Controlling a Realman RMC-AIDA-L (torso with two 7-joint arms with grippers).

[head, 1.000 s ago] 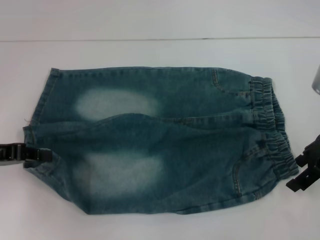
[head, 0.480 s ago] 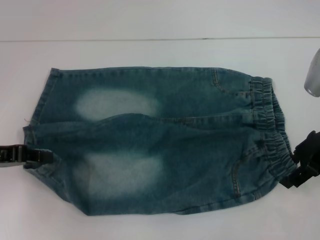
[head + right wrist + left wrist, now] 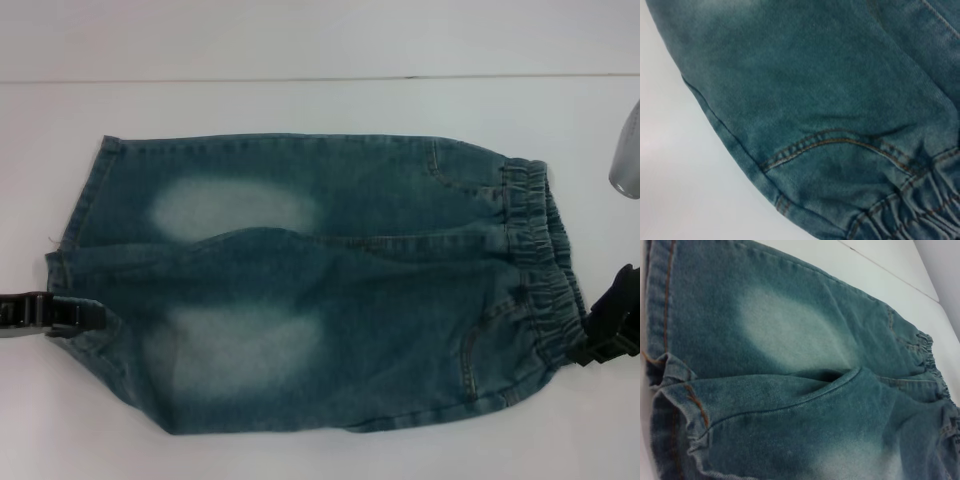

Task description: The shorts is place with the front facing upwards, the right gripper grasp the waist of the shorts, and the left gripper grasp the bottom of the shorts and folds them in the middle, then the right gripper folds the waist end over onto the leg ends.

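The shorts (image 3: 320, 285) are laid flat on the white tabletop (image 3: 320, 100), the puckered waist (image 3: 545, 260) turned to the robot's right and the straight leg ends (image 3: 85, 240) to its left. Nearest the robot, at the near corner of the waist, the right tool (image 3: 598, 338) is set against the elastic band. Slightly farther off, the left tool (image 3: 62, 314) is met at the hem of the near leg. The left tool is closed on the denim; whether the right is cannot be told.
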